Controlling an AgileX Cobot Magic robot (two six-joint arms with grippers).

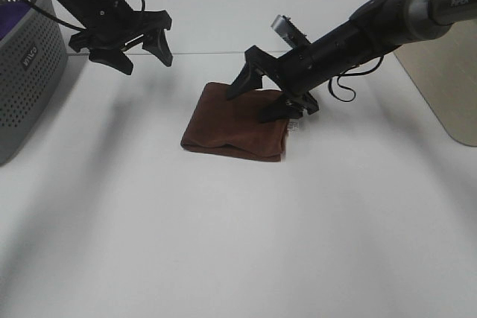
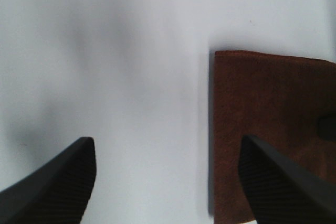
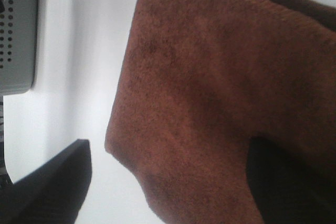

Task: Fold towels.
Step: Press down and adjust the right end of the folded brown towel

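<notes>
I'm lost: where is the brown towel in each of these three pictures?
Exterior high: brown towel folded at mid-table, under the right gripper.
Left wrist: towel beneath one finger only.
Right wrist: towel fills most of the picture.
Shared landmark: white table everywhere; grey basket in exterior high and right wrist.

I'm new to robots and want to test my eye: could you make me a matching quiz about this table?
1. towel
2. left gripper
3. right gripper
4. grey basket

a. open, low over the towel
b. far left edge of the scene
c. folded, lying flat
d. open, raised left of the towel

Pairs: 1-c, 2-d, 3-a, 4-b
</notes>
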